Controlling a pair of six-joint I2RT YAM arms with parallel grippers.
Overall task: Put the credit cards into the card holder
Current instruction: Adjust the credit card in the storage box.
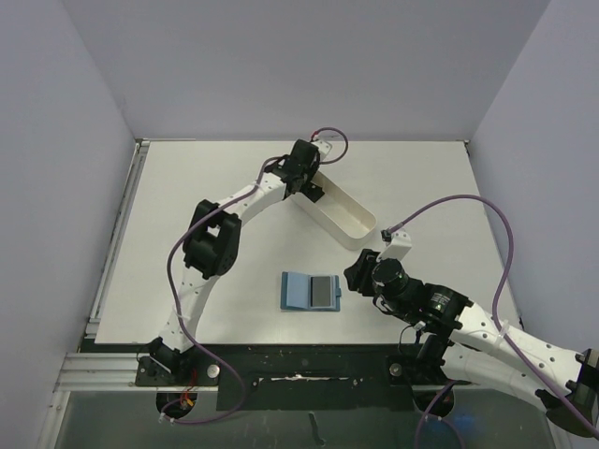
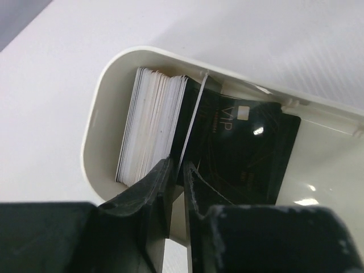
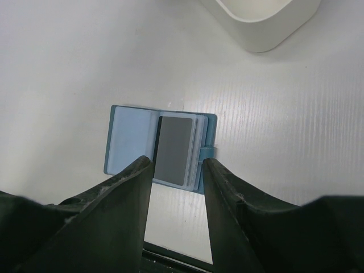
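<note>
Long white oval plastic tray (image 1: 351,220) lies diagonally on white matte surface (image 1: 421,178), far-centre; pale grey-lavender walls (image 1: 281,56) on 3 sides; alu rail (image 1: 94,367) at near edge.

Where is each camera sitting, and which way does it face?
Top external: above and behind the robot, looking down on the table; both arms show.
Left wrist: on its arm, facing into the tray at the cards; left gripper slightly open at a card's edge.
Right wrist: on its arm, facing down at the wallet; right gripper open.
Shared: the tray is in all three.
</note>
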